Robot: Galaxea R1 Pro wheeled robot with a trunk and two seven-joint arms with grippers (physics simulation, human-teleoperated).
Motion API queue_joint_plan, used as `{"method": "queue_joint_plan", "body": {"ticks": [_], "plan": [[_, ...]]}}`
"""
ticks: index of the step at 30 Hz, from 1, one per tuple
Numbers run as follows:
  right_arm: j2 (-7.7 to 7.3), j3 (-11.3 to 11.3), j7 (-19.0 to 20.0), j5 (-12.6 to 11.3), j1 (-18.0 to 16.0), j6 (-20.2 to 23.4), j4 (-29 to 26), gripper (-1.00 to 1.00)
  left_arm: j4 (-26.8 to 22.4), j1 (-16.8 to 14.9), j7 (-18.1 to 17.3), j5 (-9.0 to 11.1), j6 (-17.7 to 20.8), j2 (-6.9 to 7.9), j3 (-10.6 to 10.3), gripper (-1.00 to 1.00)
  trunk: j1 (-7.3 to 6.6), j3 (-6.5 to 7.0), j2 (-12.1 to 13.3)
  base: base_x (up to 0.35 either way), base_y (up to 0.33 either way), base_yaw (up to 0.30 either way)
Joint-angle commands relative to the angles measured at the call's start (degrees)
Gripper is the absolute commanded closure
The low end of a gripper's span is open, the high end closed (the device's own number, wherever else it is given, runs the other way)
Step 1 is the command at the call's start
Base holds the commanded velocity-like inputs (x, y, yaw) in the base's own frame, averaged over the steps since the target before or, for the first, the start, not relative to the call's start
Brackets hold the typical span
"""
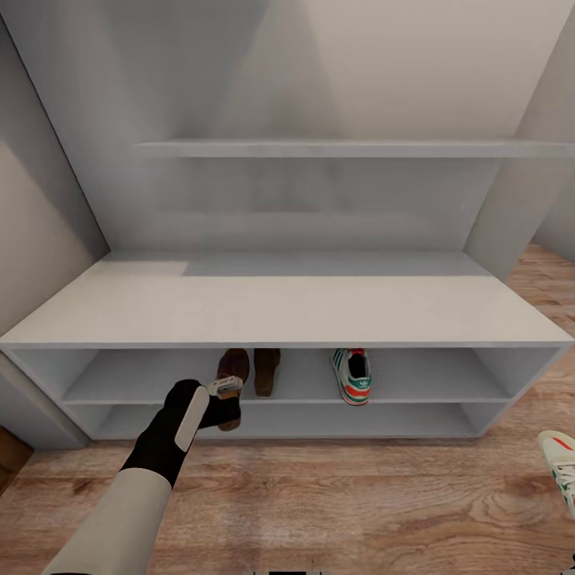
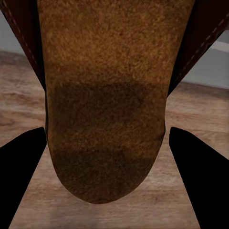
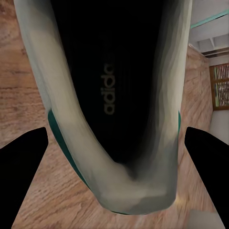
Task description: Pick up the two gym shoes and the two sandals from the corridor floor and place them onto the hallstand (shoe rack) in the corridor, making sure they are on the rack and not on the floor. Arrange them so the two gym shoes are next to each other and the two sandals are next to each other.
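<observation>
**Second sandal arriving at the rack**

A brown sandal (image 1: 230, 391), clamped in the left gripper (image 1: 226, 389), hangs at the hallstand (image 1: 287, 311) upper shelf's front edge, beside its shelved mate (image 1: 267, 370). One gym shoe (image 1: 352, 375) is shelved; the right gripper (image 3: 114, 181) grips the other (image 3: 114, 109) above the floor (image 1: 319, 503).

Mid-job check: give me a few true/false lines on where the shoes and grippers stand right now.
1. One sandal already sits on the rack's upper open shelf. True.
2. Both sneakers are on the rack. False: one sneaker is shelved; the other sneaker is in the right gripper.
3. The left gripper holds a sandal. True.
4. The rack's top surface carries a shoe. False: it is bare.
5. The shelved sneaker touches the shelved sandal. False: a gap separates them.
</observation>
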Motion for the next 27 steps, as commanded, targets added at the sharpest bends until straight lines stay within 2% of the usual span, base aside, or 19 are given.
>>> {"method": "queue_joint_plan", "body": {"ticks": [1, 10, 27], "plan": [[0.01, 0.2, -0.1, 0.1, -0.1, -0.3, 0.3, 1.00, 0.0, 0.0, 0.5, 0.6, 0.2, -0.04, 0.1, 1.00, -0.01, -0.05, 0.0, 0.000, 0.000, 0.000], [0.01, 0.2, -0.1, 0.1, -0.1, -0.3, 0.3, 1.00, 2.5, -0.1, 0.5, 0.6, 0.2, -0.04, 0.1, 1.00, -0.01, -0.05, 0.0, 0.000, 0.000, 0.000], [0.01, 0.2, -0.1, 0.1, -0.1, -0.3, 0.3, 1.00, 2.4, 0.0, 0.5, 0.6, 0.2, -0.04, 0.0, 1.00, -0.01, -0.05, 0.0, 0.000, 0.000, 0.000]]}}
